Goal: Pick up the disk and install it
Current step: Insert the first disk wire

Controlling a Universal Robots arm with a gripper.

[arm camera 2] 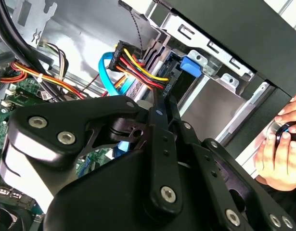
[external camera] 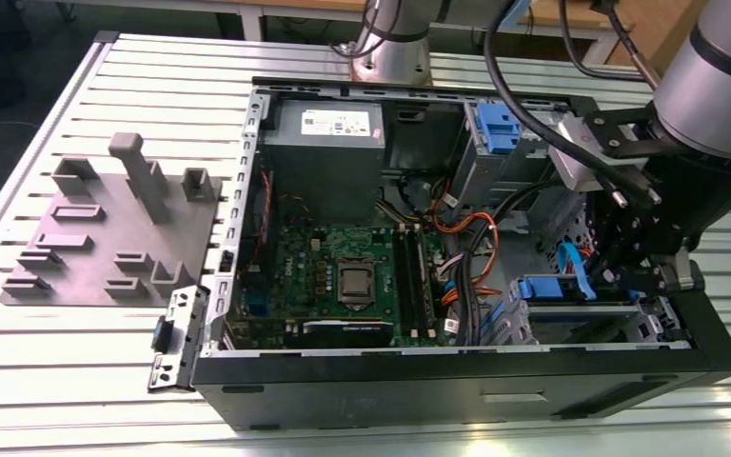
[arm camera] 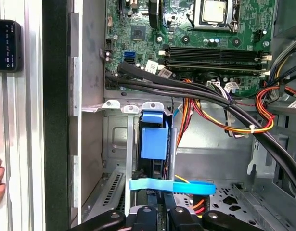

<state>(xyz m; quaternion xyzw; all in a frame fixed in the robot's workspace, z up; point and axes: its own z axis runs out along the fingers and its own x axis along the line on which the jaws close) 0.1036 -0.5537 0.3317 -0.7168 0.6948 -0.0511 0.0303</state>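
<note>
On the slatted table (external camera: pixel 61 371) lies an open computer case (external camera: pixel 467 386). Inside its drive bay (arm camera: pixel 114 144), the gripper (arm camera: pixel 162 214) sits just beside the disk (arm camera: pixel 154 137), which stands edge-on in the bay; whether it grips it, I cannot tell.

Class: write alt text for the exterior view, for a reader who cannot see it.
A robot arm reaches into an open computer case on a slatted table, by the blue-framed disk in its drive bay. A fixture plate lies at the exterior view's left.
</note>
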